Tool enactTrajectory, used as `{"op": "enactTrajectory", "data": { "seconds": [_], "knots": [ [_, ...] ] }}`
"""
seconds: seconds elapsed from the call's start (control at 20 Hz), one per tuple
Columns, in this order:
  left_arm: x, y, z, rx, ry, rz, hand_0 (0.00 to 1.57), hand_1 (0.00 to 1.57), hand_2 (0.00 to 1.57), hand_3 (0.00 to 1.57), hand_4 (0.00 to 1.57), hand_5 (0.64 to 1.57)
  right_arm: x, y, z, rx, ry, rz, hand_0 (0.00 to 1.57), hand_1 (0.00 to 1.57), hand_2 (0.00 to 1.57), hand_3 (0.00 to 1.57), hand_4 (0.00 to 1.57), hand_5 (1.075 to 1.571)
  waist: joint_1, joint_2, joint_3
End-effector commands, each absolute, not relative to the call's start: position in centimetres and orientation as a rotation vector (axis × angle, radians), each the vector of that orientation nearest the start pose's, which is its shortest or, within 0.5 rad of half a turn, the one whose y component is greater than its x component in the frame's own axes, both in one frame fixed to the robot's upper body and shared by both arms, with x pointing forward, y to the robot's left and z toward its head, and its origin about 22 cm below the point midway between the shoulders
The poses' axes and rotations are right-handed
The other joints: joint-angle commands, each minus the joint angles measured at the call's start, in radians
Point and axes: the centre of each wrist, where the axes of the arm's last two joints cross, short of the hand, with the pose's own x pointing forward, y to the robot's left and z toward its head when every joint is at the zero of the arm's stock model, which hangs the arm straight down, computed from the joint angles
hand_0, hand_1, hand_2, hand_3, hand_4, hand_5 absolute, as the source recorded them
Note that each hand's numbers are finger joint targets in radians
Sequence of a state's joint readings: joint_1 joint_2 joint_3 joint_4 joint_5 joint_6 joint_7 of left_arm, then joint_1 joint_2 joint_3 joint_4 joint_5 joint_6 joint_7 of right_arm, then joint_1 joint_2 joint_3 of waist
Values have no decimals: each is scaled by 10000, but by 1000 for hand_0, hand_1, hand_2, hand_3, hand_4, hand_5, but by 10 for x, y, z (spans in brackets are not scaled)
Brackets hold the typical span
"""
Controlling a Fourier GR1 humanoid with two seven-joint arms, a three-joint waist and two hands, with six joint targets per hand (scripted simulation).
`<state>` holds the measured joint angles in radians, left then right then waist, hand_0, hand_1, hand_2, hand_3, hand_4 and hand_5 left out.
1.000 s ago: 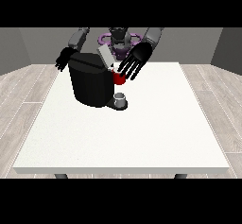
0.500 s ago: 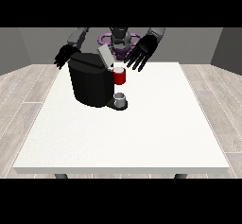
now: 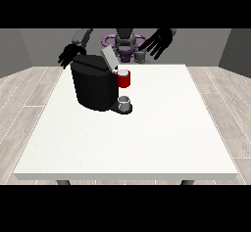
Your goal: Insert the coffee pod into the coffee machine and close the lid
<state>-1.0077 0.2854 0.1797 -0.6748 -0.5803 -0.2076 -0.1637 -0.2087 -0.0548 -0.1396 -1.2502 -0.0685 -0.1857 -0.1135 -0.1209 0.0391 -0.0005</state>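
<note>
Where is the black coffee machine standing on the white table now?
The black coffee machine stands on the white table left of centre in the front view, toward the robot's edge.

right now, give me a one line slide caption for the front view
Humanoid behind a white table, both hands raised: one at the view's right open, one behind the black coffee machine.

The robot has a dark grey torso ringed by a purple band. Its arms are grey tubes, each ending in a black hand: the hand at the view's left, the hand at the view's right, both beyond the white table.
</note>
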Motion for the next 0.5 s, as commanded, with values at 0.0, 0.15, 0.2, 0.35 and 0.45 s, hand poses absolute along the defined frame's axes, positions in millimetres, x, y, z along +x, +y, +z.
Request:
{"op": "enactTrajectory", "data": {
  "seconds": [0.0,0.15,0.2,0.35,0.45],
  "knots": [
    [441,229,101,1373,-16803,-5493,0,0,0,0,261,1571,273,-258,-43,-2192,-15157,-2439,0,0,0,0,430,1571,616,-516,-7],
    [417,222,43,372,-15912,-5008,0,0,0,0,0,1571,253,-282,-55,-2553,-14212,-2584,0,0,0,0,370,1571,951,-1734,1],
    [407,255,29,695,-15663,-4595,0,0,0,0,0,1571,244,-270,-55,-2186,-14336,-2430,0,0,0,0,399,1571,712,-2035,-5],
    [394,239,7,115,-15255,-4073,0,0,0,0,0,1571,242,-283,-51,-2335,-14257,-1948,0,0,0,0,492,1571,1012,-2532,1],
    [381,247,-13,-286,-15003,-3265,0,0,0,0,142,1571,246,-284,-44,-2683,-14301,-1331,0,0,0,0,357,1571,1425,-2790,-4]
  ]
}}
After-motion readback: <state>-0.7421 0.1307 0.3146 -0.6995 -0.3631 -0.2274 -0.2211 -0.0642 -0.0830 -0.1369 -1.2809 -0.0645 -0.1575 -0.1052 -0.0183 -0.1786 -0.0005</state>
